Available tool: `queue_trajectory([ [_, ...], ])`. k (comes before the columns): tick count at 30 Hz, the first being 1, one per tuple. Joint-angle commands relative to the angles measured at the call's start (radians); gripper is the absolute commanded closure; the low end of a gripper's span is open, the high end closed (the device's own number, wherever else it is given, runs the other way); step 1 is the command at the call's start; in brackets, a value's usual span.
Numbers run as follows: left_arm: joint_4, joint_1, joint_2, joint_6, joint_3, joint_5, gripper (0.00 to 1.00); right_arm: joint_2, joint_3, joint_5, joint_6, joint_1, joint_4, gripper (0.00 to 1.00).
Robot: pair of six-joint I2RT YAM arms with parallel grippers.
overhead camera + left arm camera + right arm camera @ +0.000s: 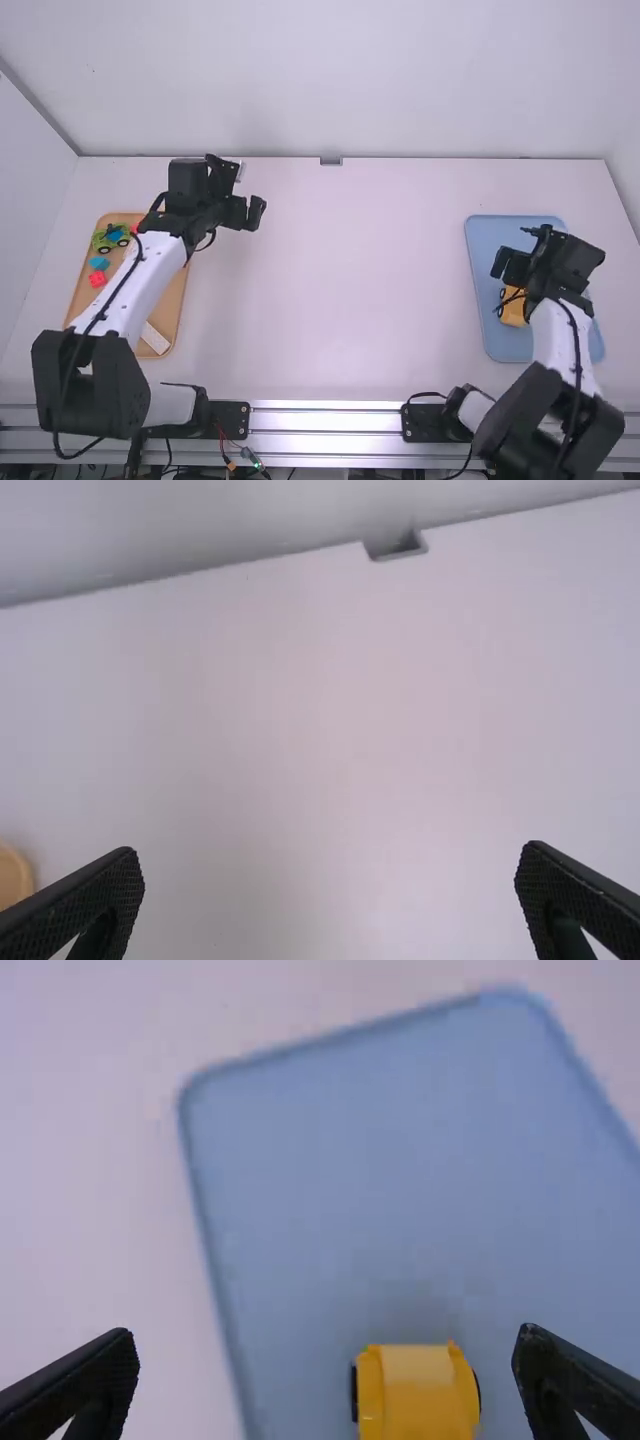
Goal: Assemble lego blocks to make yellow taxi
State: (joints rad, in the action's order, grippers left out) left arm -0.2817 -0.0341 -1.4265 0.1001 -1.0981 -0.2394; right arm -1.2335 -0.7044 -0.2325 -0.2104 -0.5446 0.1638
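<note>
the desk [330, 300] looks smooth and matt. the blue tray [485, 235] seems smooth, matt plastic, the yellow car [420, 1400] smooth plastic with a soft sheen. the tan tray [176, 300] has a smooth face. the rail [320, 422] is glossy metal. the left claw [250, 213] and right claw [508, 264] have rough, finely ribbed finger faces.

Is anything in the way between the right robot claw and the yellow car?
Nothing that I can see. The right gripper hangs open over the blue tray, and its own camera sees the yellow car there with nothing in front of it.
</note>
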Motion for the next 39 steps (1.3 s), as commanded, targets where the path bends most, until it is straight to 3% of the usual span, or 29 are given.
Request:
queue_trajectory([
  [1, -0.036, -0.006, 0.046, 0.000, -0.064, 0.020, 0.01, 0.110, -0.003, -0.002, 0.004, 0.043, 0.025, 0.01],
  [9, -0.051, -0.005, 0.087, 0.000, -0.130, 0.020, 0.01, 0.407, -0.003, -0.003, 0.005, 0.181, 0.035, 0.01],
  [13, -0.013, 0.033, 0.125, -0.037, -0.093, 0.058, 0.05, 0.453, 0.037, 0.037, 0.044, 0.224, -0.004, 0.05],
  [23, 0.124, 0.034, 0.262, -0.100, 0.044, 0.195, 0.18, 0.616, 0.200, 0.200, 0.207, 0.387, -0.164, 0.22],
  [30, 0.251, 0.034, 0.389, -0.100, 0.171, 0.239, 0.31, 0.772, 0.356, 0.233, 0.210, 0.543, -0.164, 0.37],
  [39, 0.282, 0.034, 0.571, -0.100, 0.353, 0.239, 0.49, 0.968, 0.551, 0.233, 0.210, 0.545, -0.164, 0.57],
])
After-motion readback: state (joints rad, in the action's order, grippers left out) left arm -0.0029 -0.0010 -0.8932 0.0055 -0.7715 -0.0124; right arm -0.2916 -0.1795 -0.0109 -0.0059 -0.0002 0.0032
